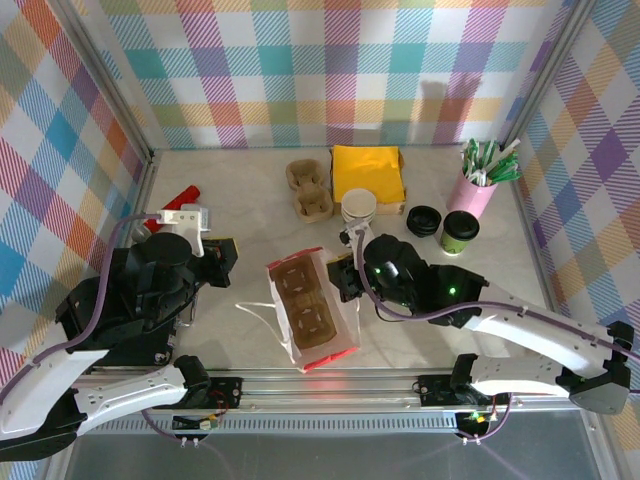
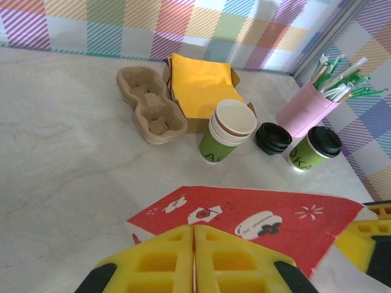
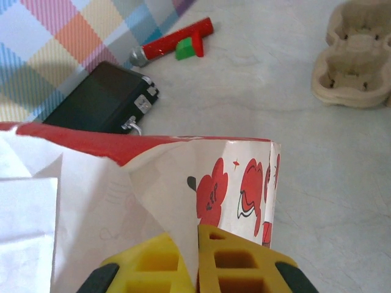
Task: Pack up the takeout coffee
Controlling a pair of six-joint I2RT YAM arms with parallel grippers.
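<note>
The takeout coffee (image 1: pixel 460 232), a white-and-green cup with a black lid, stands at the back right beside the pink holder, also in the left wrist view (image 2: pixel 314 149). A red-and-white paper bag (image 1: pixel 312 345) sits mid-table with a brown cup carrier (image 1: pixel 305 305) inside it. My right gripper (image 3: pixel 198 235) is shut on the bag's white inner wall at its right rim (image 1: pixel 345 278). On the other side, my left gripper (image 2: pixel 194 229) is shut and empty, apart from the bag's red wall (image 2: pixel 256 213). That wall shows beyond its fingers.
A stack of lidless cups (image 1: pixel 358 210), a loose black lid (image 1: pixel 424 220), yellow napkins (image 1: pixel 368 172) and spare carriers (image 1: pixel 308 190) line the back. A pink holder of stirrers (image 1: pixel 475 190) stands at the far right. A red tool (image 1: pixel 180 195) lies at the left.
</note>
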